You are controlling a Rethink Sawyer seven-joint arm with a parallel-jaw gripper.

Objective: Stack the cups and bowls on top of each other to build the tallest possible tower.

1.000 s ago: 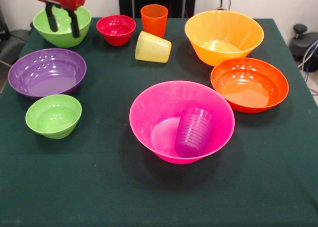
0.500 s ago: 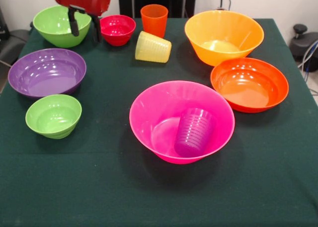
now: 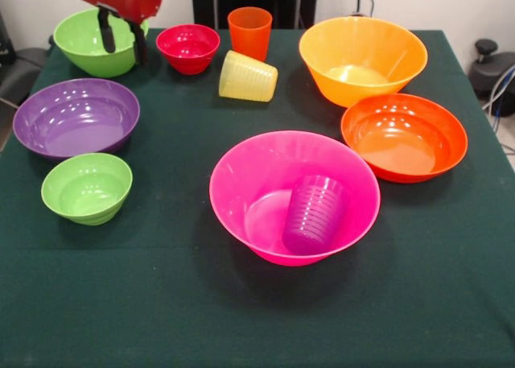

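The medium green bowl (image 3: pixel 95 41), at the table's (image 3: pixel 161 320) far left corner, is judged the next piece; its right rim should be straddled squarely before closing. The hand (image 3: pixel 121 36) is spread open and empty, one finger inside the bowl, one outside. The pink bowl (image 3: pixel 294 196) holds the purple cup (image 3: pixel 315 213).

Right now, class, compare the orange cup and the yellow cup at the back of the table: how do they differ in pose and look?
The orange cup stands upright with its mouth up; the yellow cup lies tipped on its side. The orange cup is deep and strong in colour; the yellow cup is pale, with clearer ribs. The orange cup sits farther back, the yellow cup just in front. Both are small plastic tumblers on the green cloth.
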